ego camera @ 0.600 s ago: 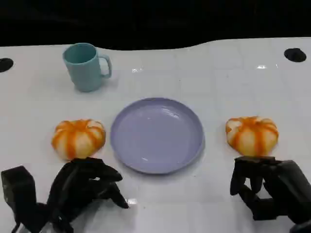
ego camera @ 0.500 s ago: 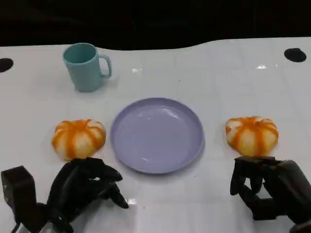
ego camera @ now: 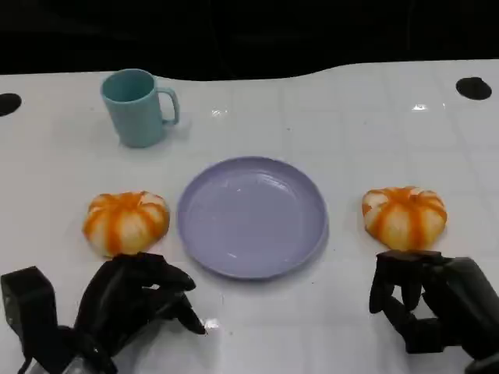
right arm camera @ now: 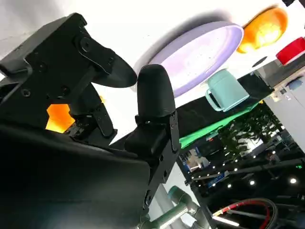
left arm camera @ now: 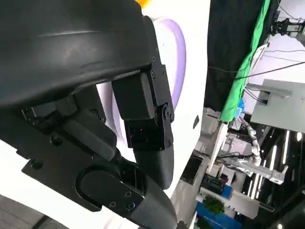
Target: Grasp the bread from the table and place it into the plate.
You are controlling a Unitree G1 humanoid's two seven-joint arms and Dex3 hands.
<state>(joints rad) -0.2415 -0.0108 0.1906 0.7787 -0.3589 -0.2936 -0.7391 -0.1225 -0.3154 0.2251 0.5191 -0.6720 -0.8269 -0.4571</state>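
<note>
Bread: two buns (ego camera: 126,222) (ego camera: 404,216); one plate (ego camera: 251,216); one cup (ego camera: 138,107).

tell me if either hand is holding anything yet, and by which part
Nothing is held. The left hand and right hand sit near the table's front edge, fingers apart, each just short of a bread roll.

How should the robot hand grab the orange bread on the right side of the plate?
Best from above, I think. The bread is a round, low dome lying flat on the table, so fingers should close around its wide sides. The right robot hand sits just in front of it, holding nothing, so it is the nearer one.
</note>
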